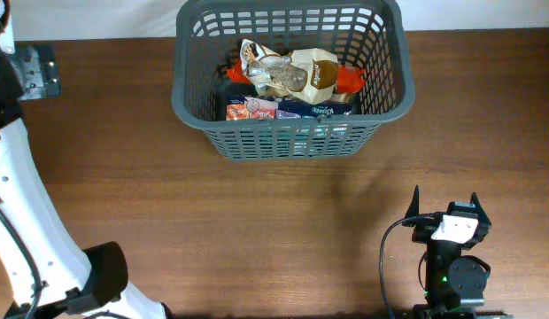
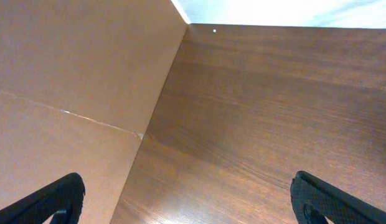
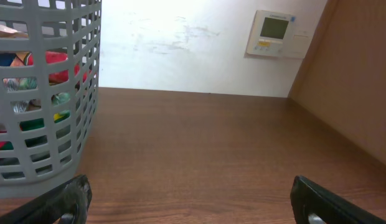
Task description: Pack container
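Container (image 1: pixel 292 142) sits at the far middle of the wooden table (image 1: pixel 257 221), with grocery packets (image 1: pixel 288 84) piled inside. Right gripper (image 1: pixel 444 202) is near the front edge, well apart from it, jaws spread wide and empty. Left gripper (image 2: pixel 187 208) is also spread wide above the tabletop, gripping nothing.

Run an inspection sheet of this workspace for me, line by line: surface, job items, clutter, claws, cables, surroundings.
Surface: dark wooden table, no spills seen.
Job's things: grey slotted basket upright at the far edge, holding grocery packets.
Clutter: nothing seen loose on the table.
Claws: left claw open, empty; right claw open, empty, at the near right, apart from the basket.
Cables: black cable looping at the near right.
Surroundings: white wall with a wall control panel; brown board; grey metal bracket at the left edge.
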`<action>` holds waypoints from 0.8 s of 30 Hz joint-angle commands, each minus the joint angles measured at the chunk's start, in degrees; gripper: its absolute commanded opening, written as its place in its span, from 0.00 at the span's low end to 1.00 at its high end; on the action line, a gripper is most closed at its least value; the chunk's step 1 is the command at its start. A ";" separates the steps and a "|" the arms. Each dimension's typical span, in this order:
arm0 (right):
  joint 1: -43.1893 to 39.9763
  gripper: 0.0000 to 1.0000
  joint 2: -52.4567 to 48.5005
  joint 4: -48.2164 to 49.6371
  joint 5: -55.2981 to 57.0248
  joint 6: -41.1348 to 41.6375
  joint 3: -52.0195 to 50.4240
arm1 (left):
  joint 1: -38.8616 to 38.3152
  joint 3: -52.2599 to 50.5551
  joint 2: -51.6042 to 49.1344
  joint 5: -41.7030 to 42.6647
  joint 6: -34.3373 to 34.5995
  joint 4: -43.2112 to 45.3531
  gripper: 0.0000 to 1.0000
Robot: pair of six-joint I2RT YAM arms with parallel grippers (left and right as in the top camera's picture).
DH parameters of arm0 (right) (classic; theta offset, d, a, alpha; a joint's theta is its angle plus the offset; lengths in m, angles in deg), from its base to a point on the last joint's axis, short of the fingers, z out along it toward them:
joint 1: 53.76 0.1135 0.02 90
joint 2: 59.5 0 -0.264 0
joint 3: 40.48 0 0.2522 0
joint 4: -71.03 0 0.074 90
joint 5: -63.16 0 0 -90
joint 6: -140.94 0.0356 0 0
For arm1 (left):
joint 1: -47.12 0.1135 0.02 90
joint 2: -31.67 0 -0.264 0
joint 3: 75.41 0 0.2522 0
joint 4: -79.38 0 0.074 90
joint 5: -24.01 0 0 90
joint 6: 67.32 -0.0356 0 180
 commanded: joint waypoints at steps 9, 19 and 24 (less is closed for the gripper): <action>-0.28 0.99 0.59 -0.48 1.09 0.07 -0.26 | -8.33 -12.02 21.16 1.29 1.27 1.14 0.99; -0.28 0.99 0.59 -0.48 1.09 0.07 -0.26 | -12.35 -60.65 49.07 20.90 19.23 37.70 0.99; -0.28 0.99 0.59 -0.48 1.09 0.07 -0.26 | -13.07 -88.96 62.55 20.90 21.99 56.74 0.99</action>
